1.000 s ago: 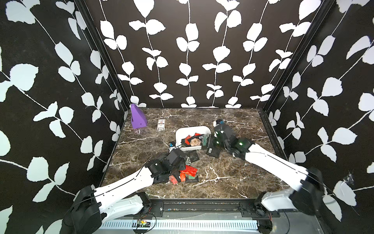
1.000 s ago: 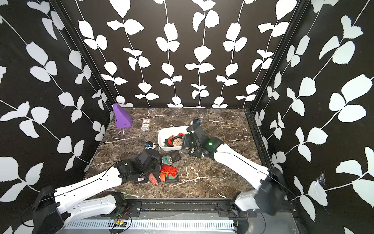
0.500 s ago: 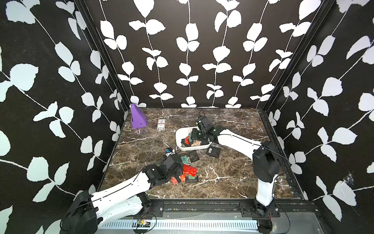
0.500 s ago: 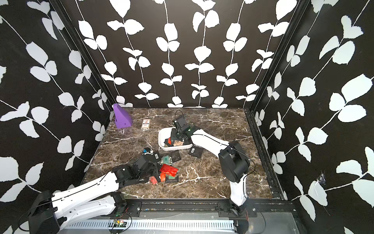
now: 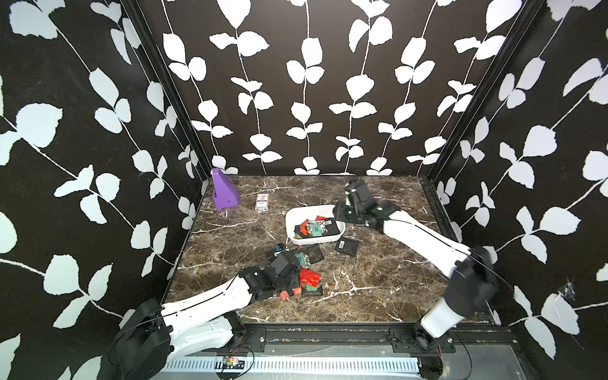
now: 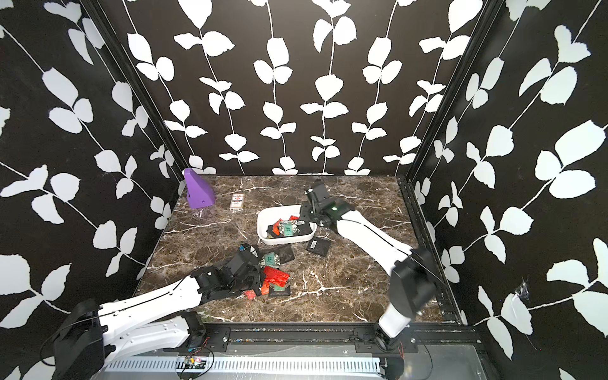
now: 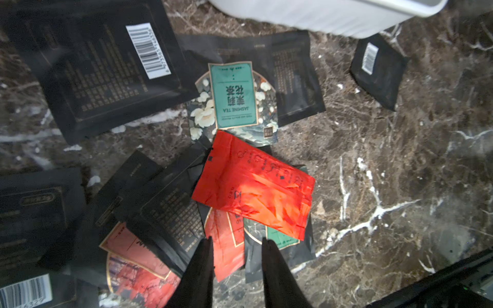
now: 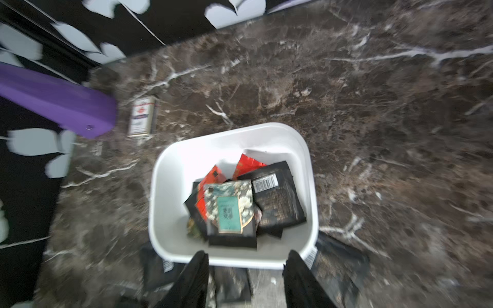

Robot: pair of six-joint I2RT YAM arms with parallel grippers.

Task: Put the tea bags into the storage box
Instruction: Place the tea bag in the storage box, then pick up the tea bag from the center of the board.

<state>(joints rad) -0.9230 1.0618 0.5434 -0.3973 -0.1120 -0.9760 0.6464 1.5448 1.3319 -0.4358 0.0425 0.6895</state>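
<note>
My left end effector (image 7: pixel 237 248) has its jaws only narrowly apart, and I see nothing pinched between them. Its tips sit low over the loose heap of tea bags (image 7: pixel 170 208) on the near middle of the surface (image 5: pixel 378 283). A crumpled red-orange sachet (image 7: pixel 253 192) lies just beyond the tips, on top of black ones. A little farther on, a green-labelled jasmine sachet (image 7: pixel 233 96) overlaps another black one. The storage box (image 5: pixel 296 217) stands beyond that heap, farther back and slightly right, apart from this end effector. My right end effector (image 8: pixel 246 262) is partly open and empty, hanging above the rim at the right end of the box. Inside the box I see a small stack of sachets. A green-labelled one is on top, a black one with a barcode (image 8: pixel 277 197) is beside it, and red ones poke out beneath. A lone black sachet (image 5: pixel 346 246) lies flat on the surface just beside the box, on its near right. In the far left corner stands a purple wedge (image 5: pixel 223 194), with a small white packet (image 5: pixel 262 201) just to its right.
</note>
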